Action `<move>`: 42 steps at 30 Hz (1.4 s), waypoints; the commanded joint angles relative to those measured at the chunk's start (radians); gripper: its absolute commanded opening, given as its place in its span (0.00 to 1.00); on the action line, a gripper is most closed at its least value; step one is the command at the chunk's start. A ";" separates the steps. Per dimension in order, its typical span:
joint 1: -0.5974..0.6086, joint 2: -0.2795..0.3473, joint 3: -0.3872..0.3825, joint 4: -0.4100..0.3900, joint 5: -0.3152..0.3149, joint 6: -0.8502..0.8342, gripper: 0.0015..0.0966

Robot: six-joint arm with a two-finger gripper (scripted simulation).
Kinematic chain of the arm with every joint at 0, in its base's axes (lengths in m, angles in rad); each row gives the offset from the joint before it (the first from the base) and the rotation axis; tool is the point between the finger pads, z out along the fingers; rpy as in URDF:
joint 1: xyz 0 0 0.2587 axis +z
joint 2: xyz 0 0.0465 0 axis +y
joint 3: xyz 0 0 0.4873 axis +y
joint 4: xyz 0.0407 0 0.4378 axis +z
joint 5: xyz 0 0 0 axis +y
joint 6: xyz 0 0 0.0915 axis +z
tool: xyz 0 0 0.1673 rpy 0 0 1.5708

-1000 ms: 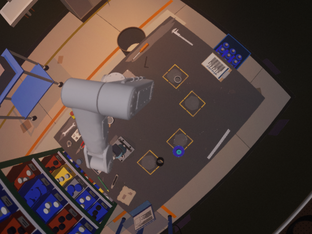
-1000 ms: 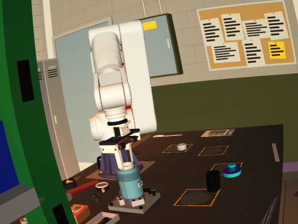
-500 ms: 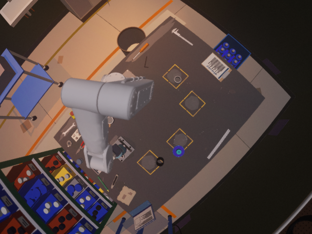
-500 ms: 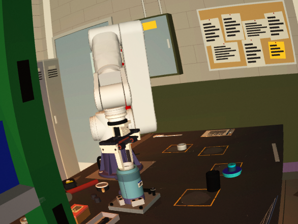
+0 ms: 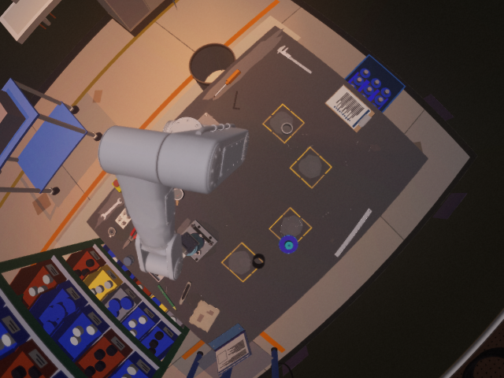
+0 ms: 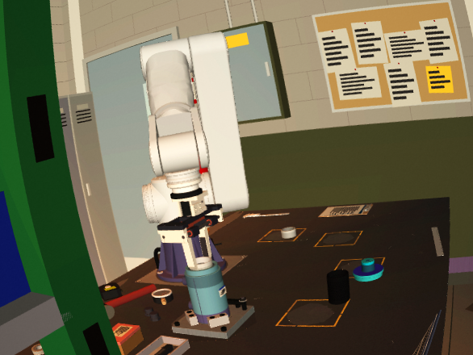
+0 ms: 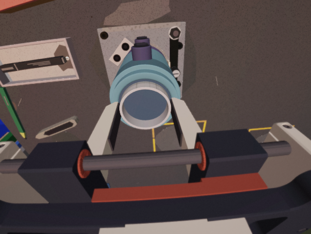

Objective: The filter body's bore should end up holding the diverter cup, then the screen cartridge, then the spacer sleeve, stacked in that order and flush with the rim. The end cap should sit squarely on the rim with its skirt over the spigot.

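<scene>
A white cup-shaped part, the diverter cup, sits in the mouth of the teal filter body, and my gripper is closed on its rim from above. The filter body stands upright in a clamp on a grey fixture plate. A black cylinder stands at the corner of a yellow-marked square. A blue and teal flanged cap lies just beyond it. A small white ring sits in the far square.
Behind the work rises the arm's base, with lockers and a wall beyond. Tools and a tape roll lie left of the fixture, and a tray with a black pen-like tool beside it. A green parts rack borders the near corner.
</scene>
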 commanded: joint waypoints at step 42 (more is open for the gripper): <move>0.000 -0.018 -0.014 0.000 0.031 0.000 0.74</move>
